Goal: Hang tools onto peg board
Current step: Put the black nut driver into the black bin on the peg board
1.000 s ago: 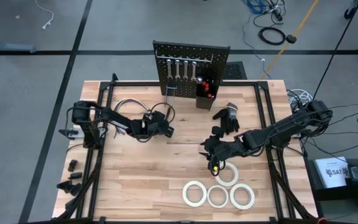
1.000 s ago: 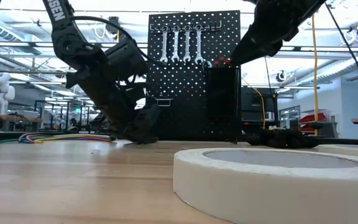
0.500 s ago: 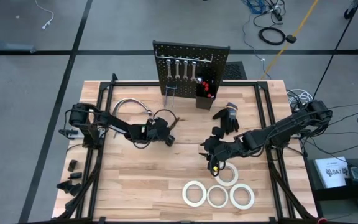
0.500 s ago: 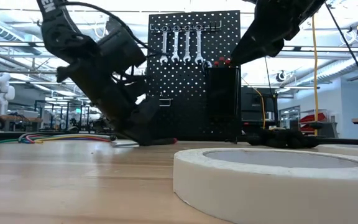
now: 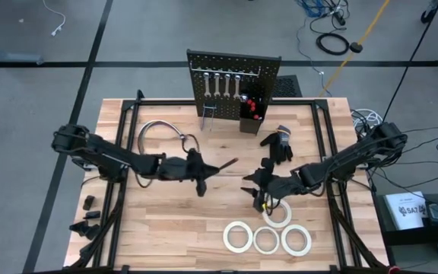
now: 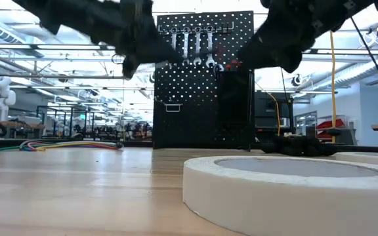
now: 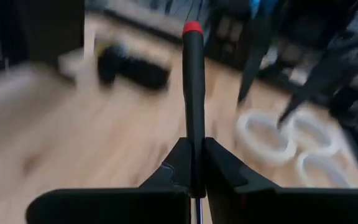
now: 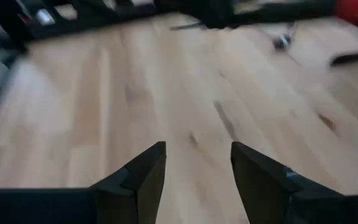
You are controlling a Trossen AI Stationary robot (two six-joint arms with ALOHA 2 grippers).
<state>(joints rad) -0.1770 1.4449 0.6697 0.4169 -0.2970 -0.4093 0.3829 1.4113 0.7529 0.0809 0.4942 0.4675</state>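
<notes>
My left gripper (image 5: 206, 170) hovers over the table's middle, shut on a thin black-handled screwdriver (image 5: 225, 164) with a red end cap (image 7: 192, 28). My right gripper (image 5: 251, 185) hangs open a little to its right with nothing between its fingers (image 8: 142, 171). The peg board (image 5: 233, 72) stands upright at the far edge. Silver wrenches (image 5: 223, 84) hang from its top hooks. Red-handled tools stick up out of its black bin (image 5: 249, 116). White tape rolls (image 5: 267, 240) lie flat near the front edge. My left gripper pinches the screwdriver between its two fingers on the lower part of the black handle (image 7: 195, 155), close to the silver shaft (image 7: 196, 208). The fingers point nearly level toward the table's right and lie along the tool. The red-capped end sticks out past the fingertips, lifted clear of the table.
A black glove (image 5: 280, 144) lies right of the bin, and a curved chrome tube (image 5: 158, 131) lies at the far left. One tape roll (image 5: 278, 213) sits just below my right gripper. Bare wood (image 5: 166, 221) stretches across the near left.
My left gripper has risen from the tabletop with the screwdriver and tipped from pointing steeply down to nearly level. It has drifted a little toward the near edge. The screwdriver, which lay on the wood, is now lifted clear.
</notes>
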